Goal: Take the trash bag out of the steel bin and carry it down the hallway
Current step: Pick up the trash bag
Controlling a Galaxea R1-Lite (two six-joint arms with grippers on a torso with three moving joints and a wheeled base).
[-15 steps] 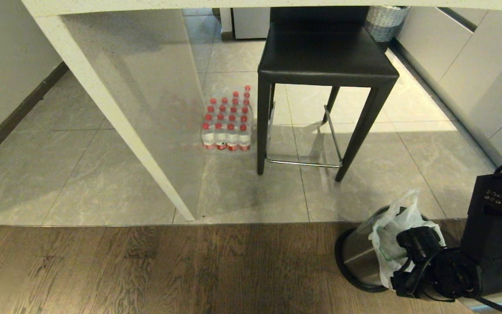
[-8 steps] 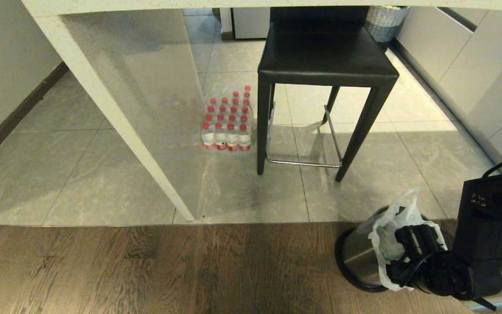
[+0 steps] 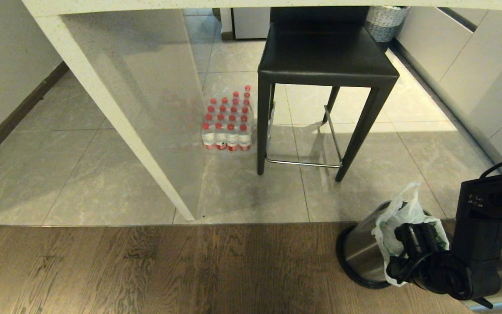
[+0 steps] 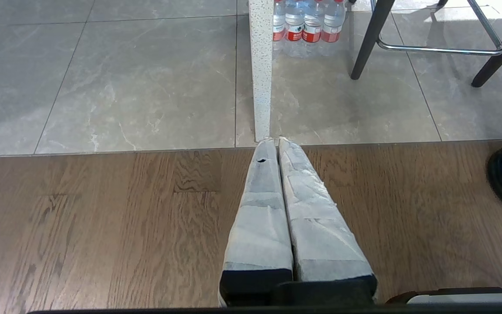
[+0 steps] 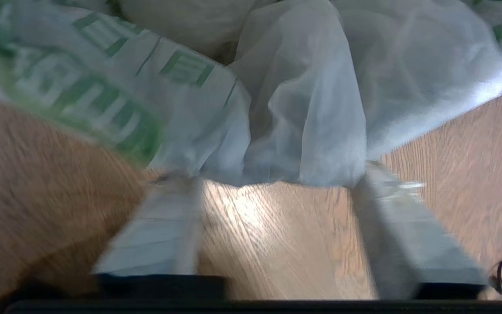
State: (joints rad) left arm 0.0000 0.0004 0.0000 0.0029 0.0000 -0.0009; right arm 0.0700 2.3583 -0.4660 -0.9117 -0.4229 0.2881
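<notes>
The right gripper (image 5: 273, 183) sits lowest and nearest in the head view, at the trash bag (image 3: 397, 222) where it spills over the steel bin (image 3: 360, 253). In the right wrist view its two taped fingers (image 5: 164, 226) stand well apart, one on each side of a hanging fold of the bag's plastic, tips at the fold's lower edge; they are not pressed onto it, so nothing is clamped. One bag shows, translucent white with green print, bunched over the bin's mouth and draped down the side facing the gripper. The one bin leans on the wood floor (image 3: 146, 270), its black ring base near the seam where wood meets tile.

The left gripper (image 4: 275, 144) hangs over the wood floor well to the left of the bin, its two white-wrapped fingers pressed together and holding nothing.

Beyond the bin, on the grey tiles (image 3: 81, 174), stands one black stool (image 3: 325, 56) with four legs and a chrome footrest. Just left of the stool is one shrink-wrapped pack of red-capped water bottles (image 3: 227, 126), about twenty by the caps. Left of that, the white counter leg (image 3: 116, 117) slants to the floor. Farthest back, behind the stool, one woven grey basket (image 3: 384, 19) stands by the cabinets.
</notes>
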